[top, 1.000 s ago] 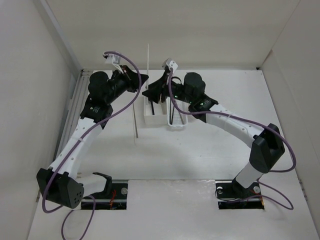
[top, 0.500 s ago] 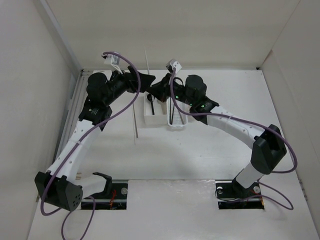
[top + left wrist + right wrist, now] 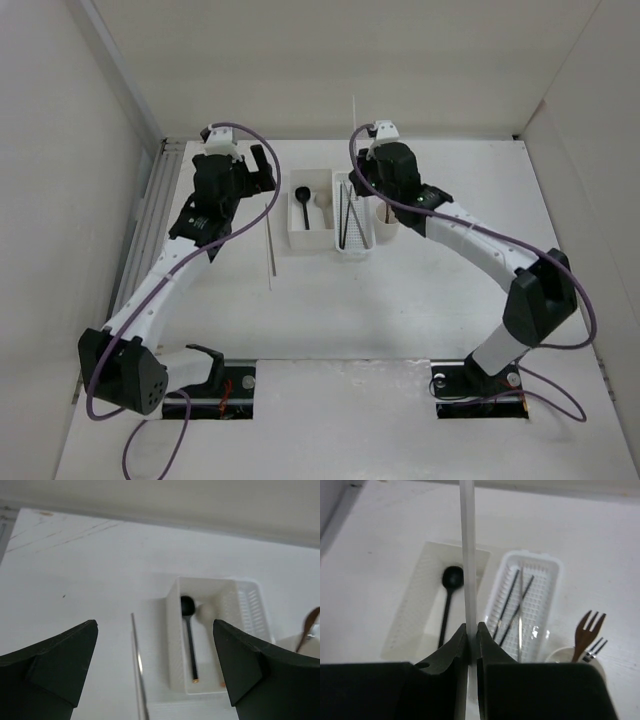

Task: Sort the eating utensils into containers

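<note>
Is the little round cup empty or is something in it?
Not empty. Two forks stand in the cup, prongs up, seen from the right wrist.

My left arm (image 3: 165, 275) reaches forward; my left gripper (image 3: 155, 625) has its fingers spread wide, holding nothing. My right arm (image 3: 470, 235) bends inward; my right gripper (image 3: 471, 627) fingers pinch an upright pale chopstick (image 3: 467, 555).
</note>
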### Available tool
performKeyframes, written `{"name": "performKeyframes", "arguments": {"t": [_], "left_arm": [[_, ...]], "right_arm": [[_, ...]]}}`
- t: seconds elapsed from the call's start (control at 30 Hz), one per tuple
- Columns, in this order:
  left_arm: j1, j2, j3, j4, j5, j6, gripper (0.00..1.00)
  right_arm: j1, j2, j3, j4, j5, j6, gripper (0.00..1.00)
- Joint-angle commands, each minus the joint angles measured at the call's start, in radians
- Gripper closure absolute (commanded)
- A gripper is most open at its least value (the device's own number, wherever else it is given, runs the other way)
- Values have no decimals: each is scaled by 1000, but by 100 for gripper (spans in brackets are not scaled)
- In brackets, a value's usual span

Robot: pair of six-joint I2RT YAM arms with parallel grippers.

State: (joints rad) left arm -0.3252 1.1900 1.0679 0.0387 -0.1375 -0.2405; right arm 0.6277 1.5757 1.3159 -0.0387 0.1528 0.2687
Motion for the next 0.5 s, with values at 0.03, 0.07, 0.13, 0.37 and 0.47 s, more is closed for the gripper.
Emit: {"name": "performKeyframes", "arguments": {"t": [0.03,0.07,0.13,0.37,0.47], "left_arm": [[-2,45,-8,-83,-175,64,0],[-2,45,-8,-83,-166,53,0],[-2,33,-49,-62,-157,53,0],[8,33,-69,-42,-132,73,0],[17,33,-78,-31,-122,73,0]], "right_arm": [[-26,133,135,-223,28,24,100],[-26,154,169,-271,42,24,100],[-26,203,181,-286,42,37,100],[-65,283,192,-296,2,132,100],[-65,314,192,-314,2,144,100]]}}
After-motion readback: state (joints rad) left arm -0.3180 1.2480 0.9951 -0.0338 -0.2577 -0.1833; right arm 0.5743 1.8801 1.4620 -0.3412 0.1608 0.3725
